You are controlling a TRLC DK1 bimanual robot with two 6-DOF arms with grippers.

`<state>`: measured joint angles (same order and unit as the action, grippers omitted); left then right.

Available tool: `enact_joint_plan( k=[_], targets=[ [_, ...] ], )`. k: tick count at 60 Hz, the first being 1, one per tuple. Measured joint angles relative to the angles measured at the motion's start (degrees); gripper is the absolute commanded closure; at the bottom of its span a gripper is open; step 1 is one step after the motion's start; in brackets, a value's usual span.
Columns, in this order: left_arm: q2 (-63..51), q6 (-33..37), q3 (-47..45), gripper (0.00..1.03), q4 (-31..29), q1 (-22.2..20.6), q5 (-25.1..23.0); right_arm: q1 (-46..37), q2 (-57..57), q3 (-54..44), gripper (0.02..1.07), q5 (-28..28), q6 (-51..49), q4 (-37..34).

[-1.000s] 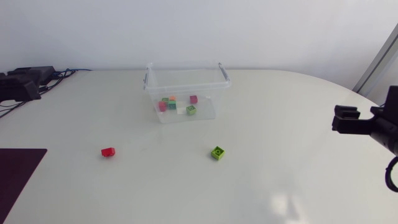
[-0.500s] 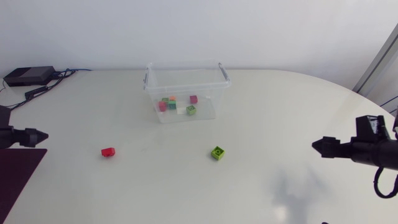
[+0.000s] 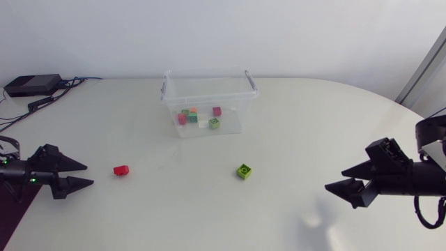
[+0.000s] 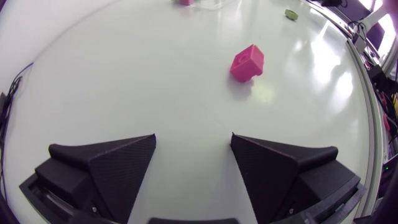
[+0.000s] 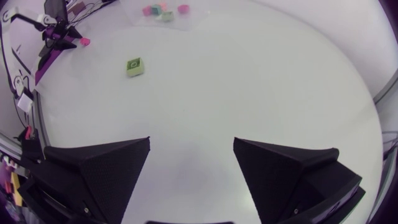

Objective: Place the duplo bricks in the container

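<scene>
Wide apart and empty, the left gripper (image 3: 88,173) sits near the red brick (image 3: 121,169), and the right gripper (image 3: 334,179), equally wide, is well apart from the green brick (image 3: 244,171). More bricks (image 3: 198,117) lie inside the clear container (image 3: 209,84) at the far side of the table (image 3: 313,125).

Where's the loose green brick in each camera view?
Head view: green brick on the table, in front of the container.
Left wrist view: green brick far out, beyond the red brick.
Right wrist view: green brick ahead of the right gripper.
Shared landmark: the red brick.
</scene>
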<state>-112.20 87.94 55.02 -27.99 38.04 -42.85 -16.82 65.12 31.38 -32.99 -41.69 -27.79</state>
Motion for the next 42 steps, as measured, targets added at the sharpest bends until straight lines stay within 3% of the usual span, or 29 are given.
enact_joint_plan(
  k=[3, 25, 29, 32, 38, 39, 42],
  targets=[
    [0.0, 1.0, -0.3, 0.18, 0.0, -2.1, -0.4, 2.2, -1.6, -0.1, 0.06, 0.7, -0.4, 1.7],
    [0.2, 2.1, -4.1, 0.21, 5.1, -12.8, -4.1, 19.4, 4.7, -0.3, 0.06, 5.9, 1.9, 10.6],
    [0.2, 2.1, -4.2, 0.36, 5.6, -14.3, -4.5, 21.6, 8.0, -0.1, 0.06, 7.0, 2.7, 12.3],
    [0.2, 1.9, -4.2, 0.6, 5.9, -15.7, -4.5, 23.4, 10.5, 0.2, 0.07, 8.3, 3.1, 13.5],
    [0.0, 1.8, -4.2, 0.66, 6.5, -18.2, -4.5, 27.1, 14.3, 0.2, 0.07, 11.6, 3.8, 17.0],
    [0.0, 1.8, -4.2, 0.72, 6.6, -18.6, -4.5, 27.7, 14.7, 0.2, 0.08, 12.2, 3.8, 17.6],
    [0.0, 1.7, -3.9, 0.77, 5.8, -19.5, -4.2, 29.7, 15.9, 0.2, 0.14, 13.9, 4.0, 19.5]
  ],
)
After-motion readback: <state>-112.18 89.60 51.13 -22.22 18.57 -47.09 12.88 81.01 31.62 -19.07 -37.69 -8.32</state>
